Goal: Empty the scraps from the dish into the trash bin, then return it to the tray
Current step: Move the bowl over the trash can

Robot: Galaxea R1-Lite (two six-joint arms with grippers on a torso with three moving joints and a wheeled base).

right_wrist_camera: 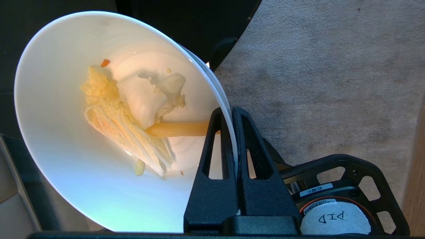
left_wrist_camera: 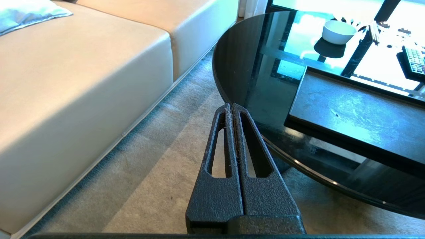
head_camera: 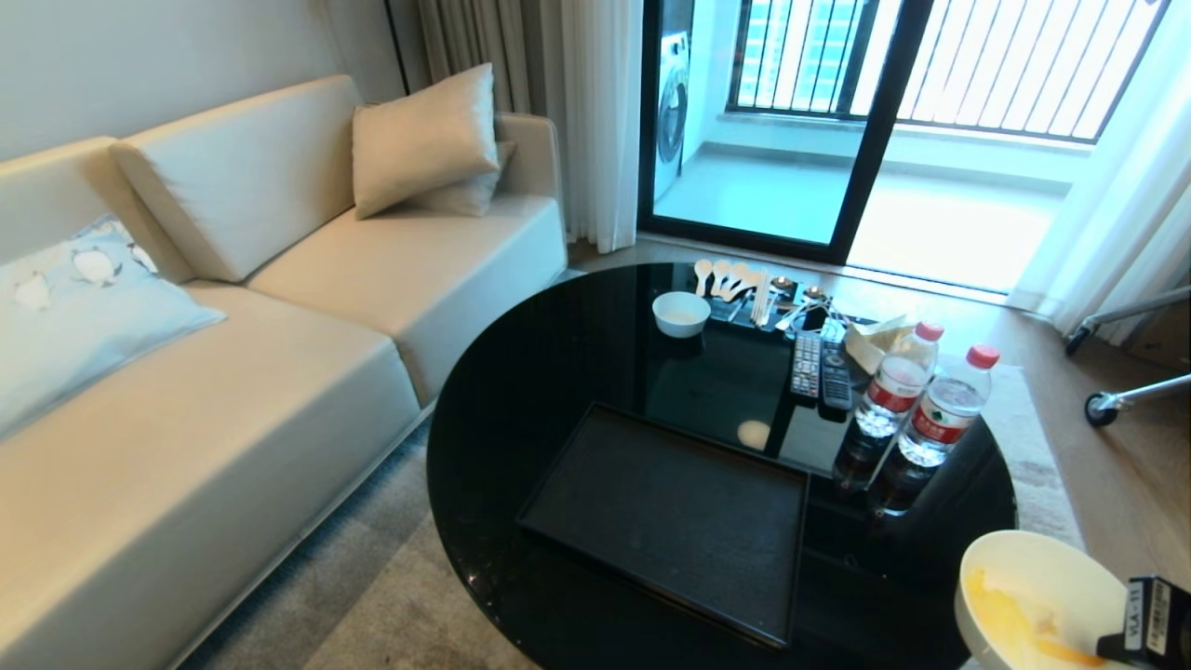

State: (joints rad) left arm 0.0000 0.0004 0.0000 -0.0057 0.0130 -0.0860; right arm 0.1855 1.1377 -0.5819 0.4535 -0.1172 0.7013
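Dish [right_wrist_camera: 66, 139] white (yellow scraps [right_wrist_camera: 126, 116] inside)

Bright daylight from the balcony door [head_camera: 772, 121] glares on the glass table [head_camera: 558, 372].

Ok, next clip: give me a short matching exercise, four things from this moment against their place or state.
Things:
1. dish
2. tray
3. left gripper
4. small white bowl

States:
A. bare, on the black table
B. shut on nothing, hanging over the carpet
C. pinched at its rim by the right gripper, scraps inside
D. standing at the table's far side, by the spoons

Pairs: 1-C, 2-A, 3-B, 4-D
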